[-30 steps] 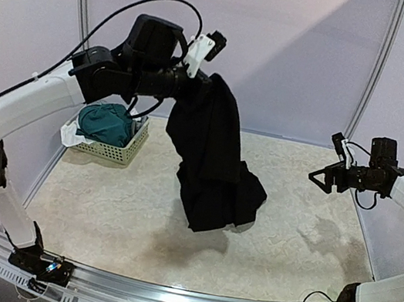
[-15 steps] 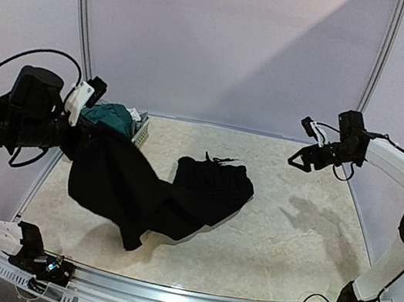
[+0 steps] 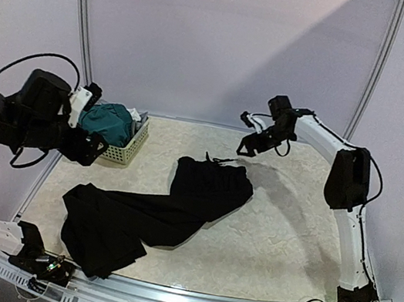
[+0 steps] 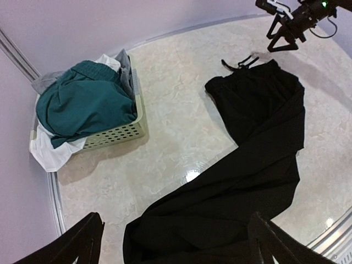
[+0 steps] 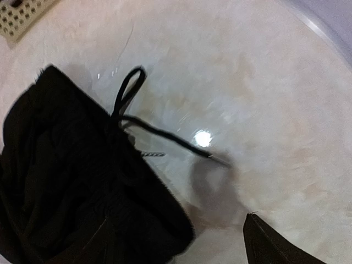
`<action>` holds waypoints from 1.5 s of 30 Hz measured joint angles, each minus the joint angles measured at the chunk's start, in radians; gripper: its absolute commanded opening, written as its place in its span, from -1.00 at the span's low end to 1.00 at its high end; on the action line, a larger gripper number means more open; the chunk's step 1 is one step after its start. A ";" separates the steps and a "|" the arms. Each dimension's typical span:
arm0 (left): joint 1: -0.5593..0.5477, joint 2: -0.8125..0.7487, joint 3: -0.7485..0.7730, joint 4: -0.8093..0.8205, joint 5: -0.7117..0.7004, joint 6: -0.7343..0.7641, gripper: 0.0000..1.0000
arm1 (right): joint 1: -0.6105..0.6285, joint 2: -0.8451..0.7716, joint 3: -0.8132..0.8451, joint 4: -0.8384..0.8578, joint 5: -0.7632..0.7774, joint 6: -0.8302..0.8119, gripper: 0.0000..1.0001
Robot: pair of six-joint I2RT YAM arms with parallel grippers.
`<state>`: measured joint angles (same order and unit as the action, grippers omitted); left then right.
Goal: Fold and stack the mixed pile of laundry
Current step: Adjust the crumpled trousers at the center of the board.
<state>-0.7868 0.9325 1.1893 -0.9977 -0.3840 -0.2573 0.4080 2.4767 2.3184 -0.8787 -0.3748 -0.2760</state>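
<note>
Since the trousers (image 3: 177,201) are limp, light cloth that sags and bunches, I judge firm pinches at the hems (image 3: 95,246) near the front left edge and at the waistband (image 3: 214,170) mid-table best. They sprawl on a glossy pale table (image 3: 288,237), likely slick. Left gripper (image 4: 175,231) hangs spread and empty; right gripper (image 3: 252,144), likewise spread, hovers over the drawstring (image 5: 132,104). Far left, shorts (image 3: 105,122) and cloth (image 4: 52,154) fill a basket (image 3: 125,151) before plain lilac walls (image 3: 205,42).
</note>
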 measured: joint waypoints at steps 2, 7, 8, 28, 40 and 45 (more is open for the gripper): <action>0.010 0.066 -0.030 0.045 0.010 -0.021 0.82 | 0.039 0.046 -0.002 -0.032 0.042 -0.016 0.34; 0.022 0.195 -0.139 0.157 0.063 -0.062 0.79 | 0.084 0.063 -0.080 -0.066 0.122 -0.034 -0.98; 0.025 0.208 -0.152 0.172 0.071 -0.068 0.78 | 0.080 0.053 -0.107 -0.066 0.132 -0.038 -1.00; 0.044 0.352 -0.158 0.305 0.232 -0.040 0.73 | -0.404 -0.694 -1.106 -0.139 0.277 -0.052 0.25; 0.240 0.419 -0.122 0.261 0.328 -0.084 0.77 | -0.395 -0.545 -0.611 -0.150 0.015 -0.214 0.39; 0.265 0.492 -0.122 0.264 0.412 -0.101 0.90 | -0.379 -0.322 -0.546 -0.171 -0.066 -0.267 0.43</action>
<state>-0.5217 1.4242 1.0672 -0.7341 0.0277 -0.3584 0.0288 2.1551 1.7729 -1.0496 -0.4412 -0.5426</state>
